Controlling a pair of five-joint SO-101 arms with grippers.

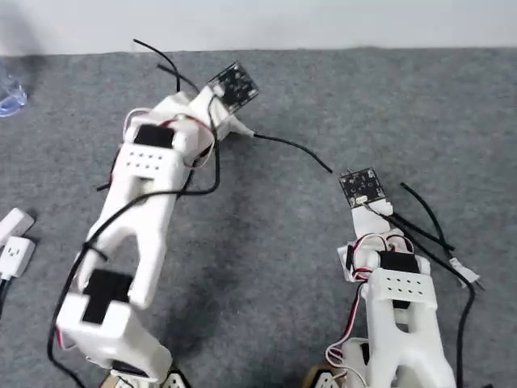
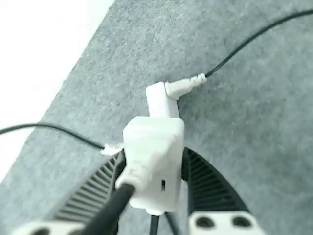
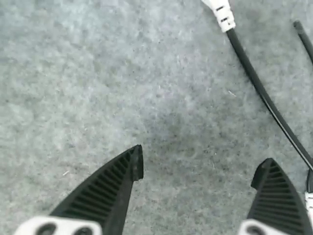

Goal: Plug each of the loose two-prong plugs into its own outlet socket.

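Left gripper (image 2: 152, 157) is clamped on a white socket block (image 2: 154, 142), far out on the grey mat (image 2: 254, 147), with a white plug (image 2: 160, 98) touching the block's far end. Right gripper (image 3: 203, 159) hangs wide open over the mat, nearer and to the right, a black cord (image 3: 264, 93) just beside it. Two more sockets (image 1: 16, 255) lie at the left edge.

We found the left gripper (image 2: 152, 155) clamped around an outlet socket (image 2: 154, 134), with a plug (image 2: 160, 98) touching its far end. Two spare sockets (image 1: 14, 241) lay at the carpet's (image 1: 266, 242) left edge. The right gripper (image 3: 201, 155) hung spread above the carpet, a loose plug (image 3: 221, 11) beyond it.
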